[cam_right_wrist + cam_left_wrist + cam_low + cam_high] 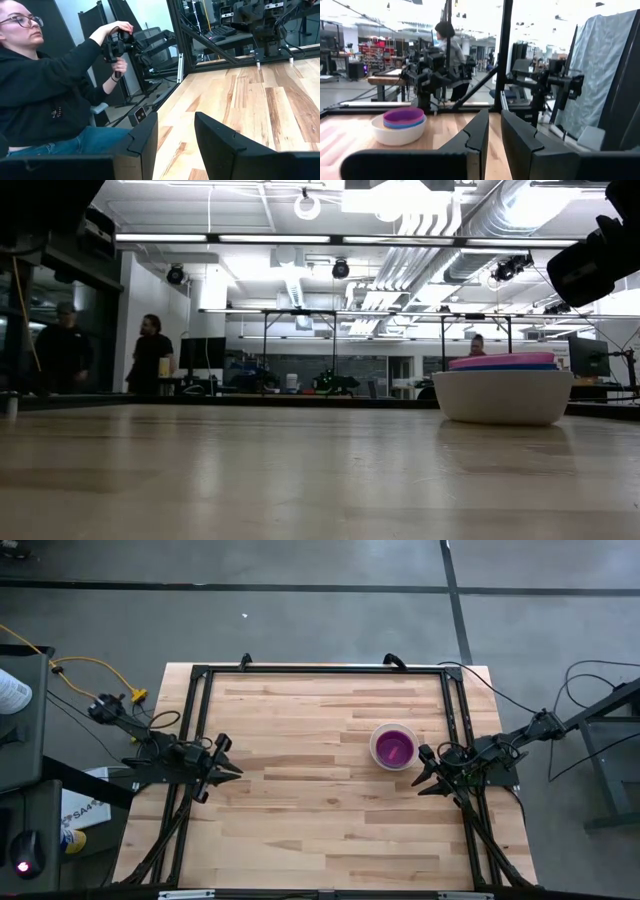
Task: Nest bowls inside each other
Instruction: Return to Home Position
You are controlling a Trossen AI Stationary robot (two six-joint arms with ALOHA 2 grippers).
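Observation:
The bowls stand nested in one stack on the right half of the wooden table. The white bowl is outermost and rests on its base. Blue and pink-red rims show above it in the low view, and the purple bowl lies on top. My right gripper hovers open just to the right of the stack, touching nothing; its own view looks away from the bowls. My left gripper is drawn back at the table's left edge, its fingers a narrow gap apart and empty.
A black frame runs along the table's far, left and right edges. Bare wood spreads between the two arms. A seated person holds a handle beyond the table; other people stand far off in the room.

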